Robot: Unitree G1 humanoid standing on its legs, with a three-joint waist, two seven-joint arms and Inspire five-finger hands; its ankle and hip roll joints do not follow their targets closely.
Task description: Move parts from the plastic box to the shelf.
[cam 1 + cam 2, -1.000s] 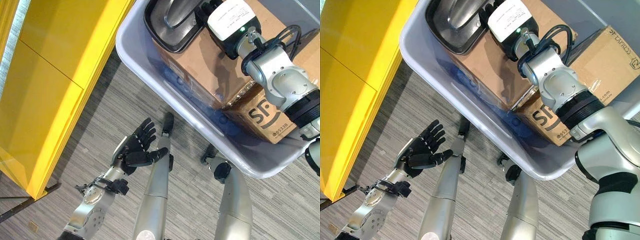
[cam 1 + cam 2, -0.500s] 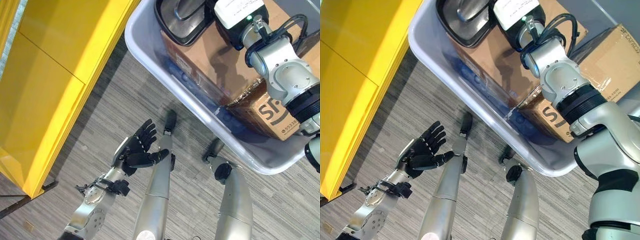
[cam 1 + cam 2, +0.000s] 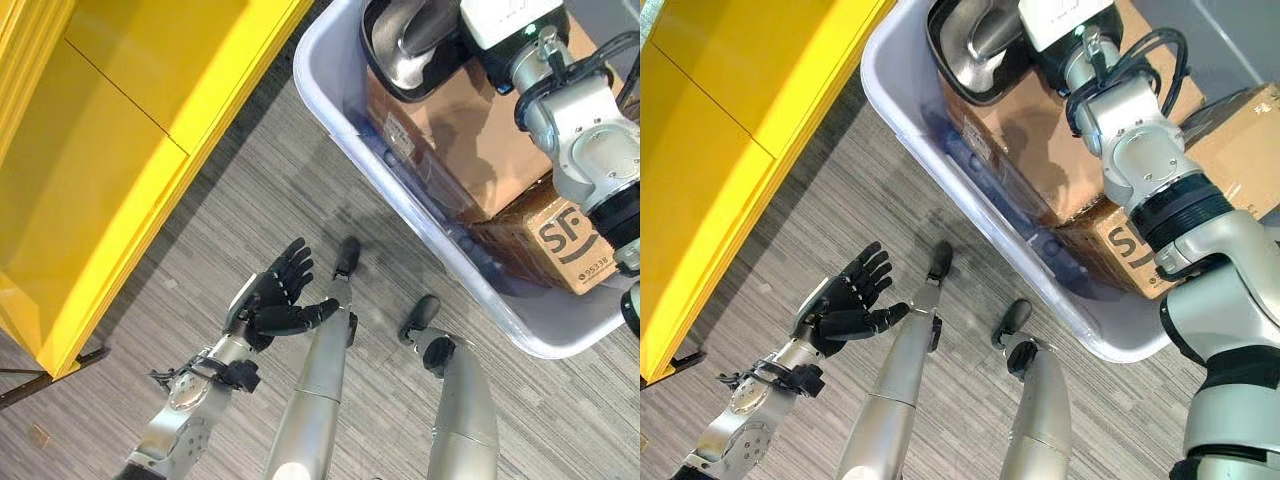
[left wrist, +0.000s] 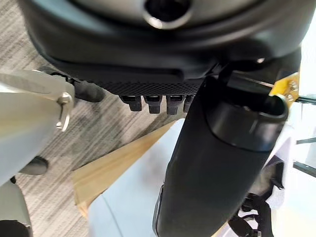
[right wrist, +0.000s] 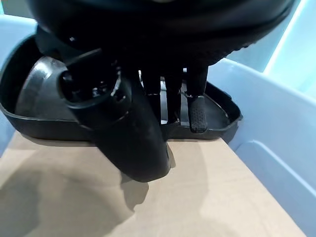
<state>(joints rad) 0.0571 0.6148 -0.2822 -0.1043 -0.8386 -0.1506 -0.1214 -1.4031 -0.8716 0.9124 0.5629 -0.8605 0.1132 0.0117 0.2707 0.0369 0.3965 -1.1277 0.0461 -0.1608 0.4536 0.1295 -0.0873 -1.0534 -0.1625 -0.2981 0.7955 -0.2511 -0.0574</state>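
Note:
A pale plastic box (image 3: pixel 330 100) stands on the floor at the upper right. A black tray-shaped part (image 3: pixel 400 50) with a silvery curved piece in it lies on a cardboard box (image 3: pixel 450 130) inside. My right arm reaches into the box. In the right wrist view my right hand (image 5: pixel 133 138) hangs at the part's rim (image 5: pixel 222 116), its fingers (image 5: pixel 197 116) inside the tray and its thumb outside, closing on the rim. My left hand (image 3: pixel 270 300) is open, palm inward, well above the floor. The yellow shelf (image 3: pixel 100 180) stands at the left.
A second cardboard box (image 3: pixel 560 240) lies in the plastic box's near right corner. A strip of grey striped floor (image 3: pixel 220 220) runs between the shelf and the box.
The whole picture has shifted, so the shelf and the box show further right: the camera moved. My right hand stays at the black part and my left hand keeps its open pose.

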